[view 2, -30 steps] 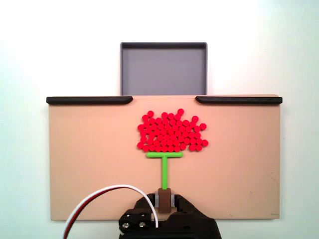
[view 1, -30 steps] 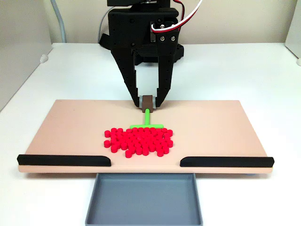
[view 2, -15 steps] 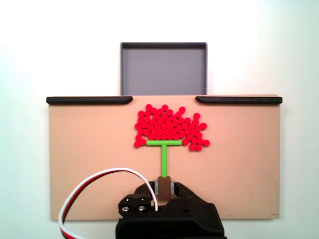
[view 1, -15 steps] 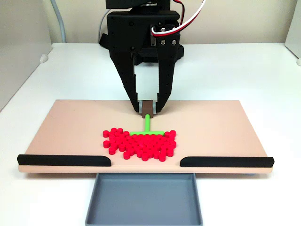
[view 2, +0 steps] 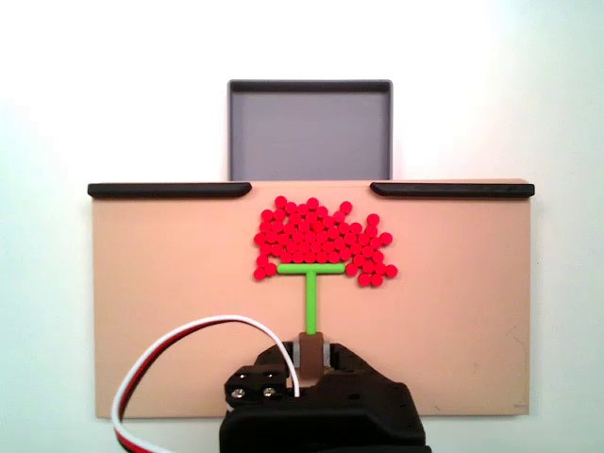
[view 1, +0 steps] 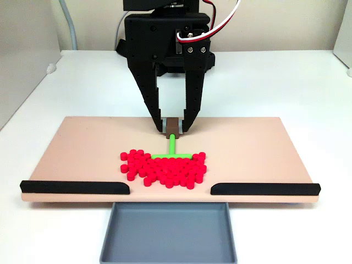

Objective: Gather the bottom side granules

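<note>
Granules point(view 2: 323, 243) in one packed red patch at board point(view 2: 151, 311) centre, spilling past both ends of crossbar of green T-tool point(view 2: 310, 288). Stem runs toward 6 o'clock in top-down fixed view, ending in brown handle block. Gripper point(view 1: 174, 124) clamped narrow on that block, fingers upright. Gap between black rails point(view 2: 170, 190) at 12 o'clock, grey tray point(view 2: 310, 132) beyond. Advice: push straight toward gap, bar flat on board, slow; stragglers at 3 and 9 o'clock likely need inward sweep.
</note>
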You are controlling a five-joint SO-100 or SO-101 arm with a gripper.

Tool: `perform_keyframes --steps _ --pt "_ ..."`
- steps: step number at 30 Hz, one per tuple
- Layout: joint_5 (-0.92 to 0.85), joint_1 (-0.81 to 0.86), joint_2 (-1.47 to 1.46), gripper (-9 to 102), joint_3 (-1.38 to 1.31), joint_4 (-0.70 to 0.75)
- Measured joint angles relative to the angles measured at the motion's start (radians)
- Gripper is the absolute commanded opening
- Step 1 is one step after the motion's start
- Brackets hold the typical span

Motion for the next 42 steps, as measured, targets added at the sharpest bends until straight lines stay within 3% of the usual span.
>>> perform_keyframes --steps 10,29,42 --pt "0.026 0.000 0.002 0 -0.046 0.025" --pt "0.040 0.000 0.098 0 -0.239 0.426" --pt "0.054 0.000 0.118 0 -0.261 0.448"
